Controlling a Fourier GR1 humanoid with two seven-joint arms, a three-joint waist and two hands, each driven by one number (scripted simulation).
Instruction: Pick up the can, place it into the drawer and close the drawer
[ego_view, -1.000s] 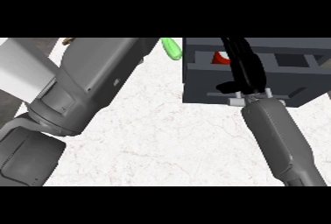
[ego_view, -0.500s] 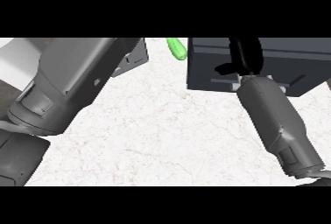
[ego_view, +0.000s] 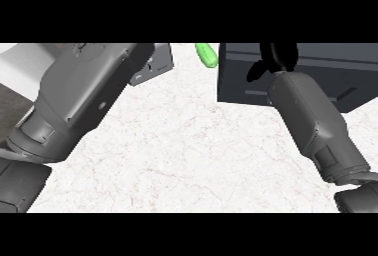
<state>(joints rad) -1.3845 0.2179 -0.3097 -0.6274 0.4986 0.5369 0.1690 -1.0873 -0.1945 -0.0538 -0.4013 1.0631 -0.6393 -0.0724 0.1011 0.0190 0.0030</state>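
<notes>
**Drawer close: final push, can out of sight**

No can is seen anywhere in the head view. It is judged to be inside the drawer (ego_view: 244, 70), the dark grey box at upper right. No open cavity is shown, so the front is judged shut or nearly so. The can's long axis and the way it points cannot be told. The drawer box itself is laid with its long side across the view, slightly skewed.

The right hand (ego_view: 275, 56) is laid against the drawer. The fingers are roughly straight and close together, the thumb is set off to the left, and nothing is held.

For the step in hand, the push should be kept straight along the slide direction. Contact should be centred on the front so the drawer is not racked. Flush seating should be confirmed before the hand is lifted off.

A green elongated object (ego_view: 207, 55) lies just beside the drawer's left edge, on the white marbled counter (ego_view: 192, 150). It should be kept clear of.

The left forearm (ego_view: 81, 100) fills the left side. The left hand is not shown, so its fingers cannot be reported.
</notes>
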